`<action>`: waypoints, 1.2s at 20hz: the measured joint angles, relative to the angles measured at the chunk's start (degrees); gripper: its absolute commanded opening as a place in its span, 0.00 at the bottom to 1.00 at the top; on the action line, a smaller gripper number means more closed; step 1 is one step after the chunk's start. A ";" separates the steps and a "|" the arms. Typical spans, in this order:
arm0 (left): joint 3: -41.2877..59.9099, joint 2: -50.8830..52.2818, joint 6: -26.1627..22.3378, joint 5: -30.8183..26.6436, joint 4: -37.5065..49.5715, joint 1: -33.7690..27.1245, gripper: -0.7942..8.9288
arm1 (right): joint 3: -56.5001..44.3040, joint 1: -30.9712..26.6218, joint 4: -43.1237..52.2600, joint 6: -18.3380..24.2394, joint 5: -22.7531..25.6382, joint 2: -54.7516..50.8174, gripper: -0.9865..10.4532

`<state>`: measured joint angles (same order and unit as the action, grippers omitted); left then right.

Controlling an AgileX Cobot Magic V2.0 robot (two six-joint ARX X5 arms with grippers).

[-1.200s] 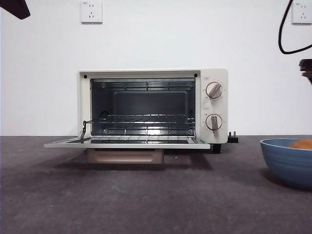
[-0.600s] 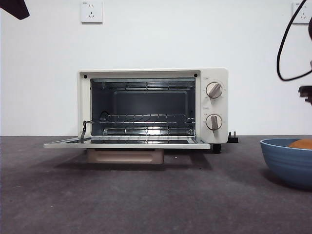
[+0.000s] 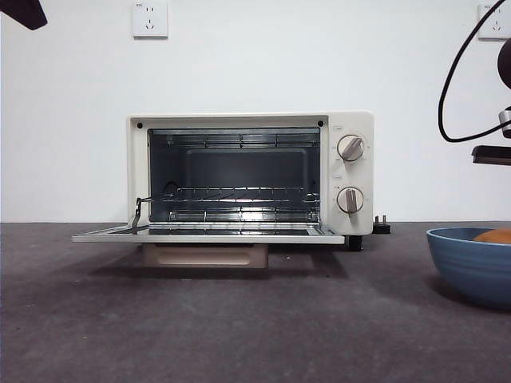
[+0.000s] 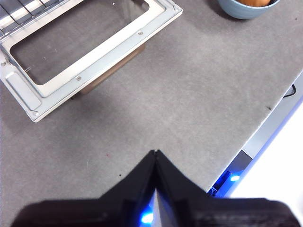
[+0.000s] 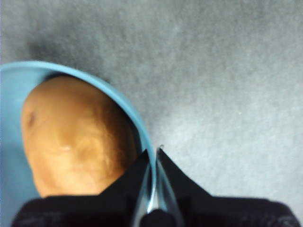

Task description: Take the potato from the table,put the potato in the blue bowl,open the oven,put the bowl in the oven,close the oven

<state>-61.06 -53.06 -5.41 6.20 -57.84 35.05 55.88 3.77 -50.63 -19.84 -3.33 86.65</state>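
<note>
The cream oven (image 3: 355, 128) stands at mid-table with its door (image 3: 207, 236) lying open and flat, the wire rack inside bare. At the right edge sits the blue bowl (image 3: 471, 267) holding the orange-brown potato (image 3: 495, 236). In the right wrist view my right gripper (image 5: 152, 153) has its jaws closed on the bowl's rim (image 5: 118, 101), right beside the potato (image 5: 75, 137). My left gripper (image 4: 155, 153) hangs shut and empty above the table, in front of the open door (image 4: 94, 52); the bowl (image 4: 241, 10) lies far from it.
Under the open door hangs its beige handle (image 3: 206, 255). A black plug (image 3: 382, 226) lies behind the oven's right side. Part of the right arm (image 3: 491, 154) and its cable (image 3: 447, 120) hang above the bowl. The table's edge (image 4: 270, 127) runs near the left gripper.
The right arm's dark part has come lower and slightly left above the bowl, and its cable loop has swung further left. Bowl, potato and oven have stayed put.
</note>
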 measured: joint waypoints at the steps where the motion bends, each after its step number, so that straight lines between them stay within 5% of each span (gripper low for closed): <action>1: 0.00 0.04 0.00 0.00 -0.07 0.00 0.08 | 0.02 0.02 0.09 -0.50 -0.90 0.00 0.07; 7: 0.00 3.32 -0.44 -0.50 -5.81 0.00 0.08 | 6.23 4.11 -5.57 -10.23 -6.45 -1.11 0.07; 13: 0.00 8.22 -0.59 -0.46 -5.20 0.00 0.08 | 16.96 17.35 -1.60 -19.98 -5.95 -0.09 0.07; 24: 0.00 10.23 -0.57 -0.46 -8.66 0.00 0.08 | 48.72 25.81 -11.23 -30.42 -4.15 24.92 0.07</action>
<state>-61.06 -42.83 -5.98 5.74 -66.50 35.05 104.60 29.58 -61.87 -50.26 -7.49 111.57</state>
